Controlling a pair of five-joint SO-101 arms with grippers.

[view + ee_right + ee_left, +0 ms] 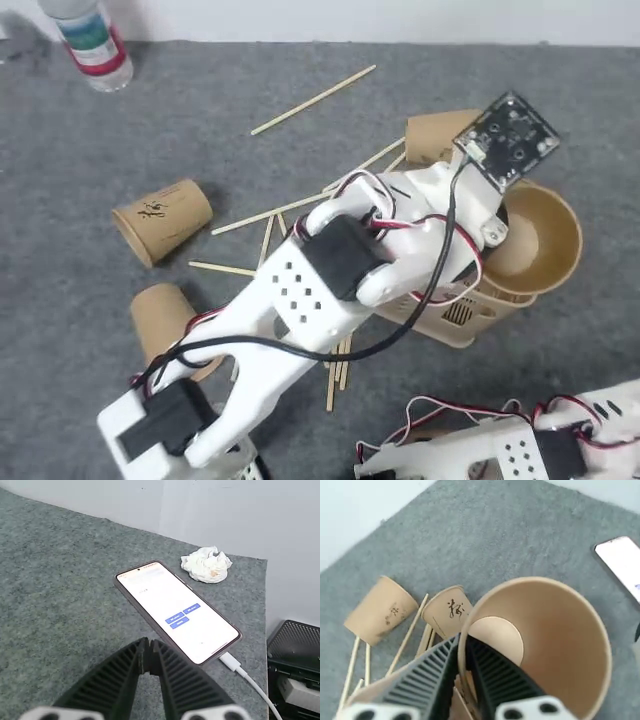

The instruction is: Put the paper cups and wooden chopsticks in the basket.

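Evidently little of the job is finished. The left tool is clenched on the rim of one paper cup, one finger inside the wall and one outside; it holds the cup tilted at the far edge of the basket, not set down inside. The arm hides most of the basket's interior, so I cannot tell whether anything lies in it already.

At least four more cups are out on the grey worktop: a marked cup on its side well apart from the basket; a second cup lying partly under the left arm; two cups just behind the basket.

The wooden chopsticks are scattered as well: a lone stick lies off toward the worktop's far side; a loose fan of sticks spreads between the marked cup and the basket; a few stick ends poke out from beneath the arm.

The right tool is clenched on nothing, its fingers meeting; it hangs over the worktop near a phone, well away from the task's things.

My judgement is that the task is in its early part: the gripped cup has to be let go into the basket; after it, at least four cups and every visible stick remain to be gathered.
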